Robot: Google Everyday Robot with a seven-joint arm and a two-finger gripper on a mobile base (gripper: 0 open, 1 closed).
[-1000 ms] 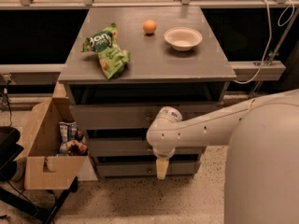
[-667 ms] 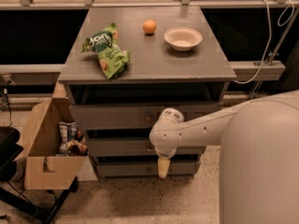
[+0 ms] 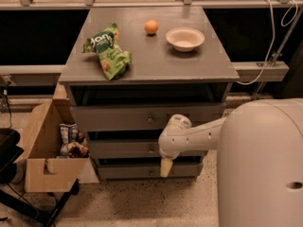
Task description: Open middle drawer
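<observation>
Hanging end effector (image 3: 165, 167), grip state unclear, middle drawer (image 3: 120, 149) just up-left.

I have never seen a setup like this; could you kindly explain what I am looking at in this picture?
This is a single camera view looking down on a grey cabinet with three drawers. The large white shape at the right is the robot's upper arm. The white forearm reaching out from it ends in its hand. The hand hangs pointing down in front of the drawer fronts, just right of the knob on the middle drawer. I can see nothing held in it.

On the cabinet top lie a green snack bag, an orange and a pale bowl. On the floor at the left stands an open cardboard box with some packets inside.

The job is to pull the middle drawer open, and it does not look pulled out yet.
</observation>
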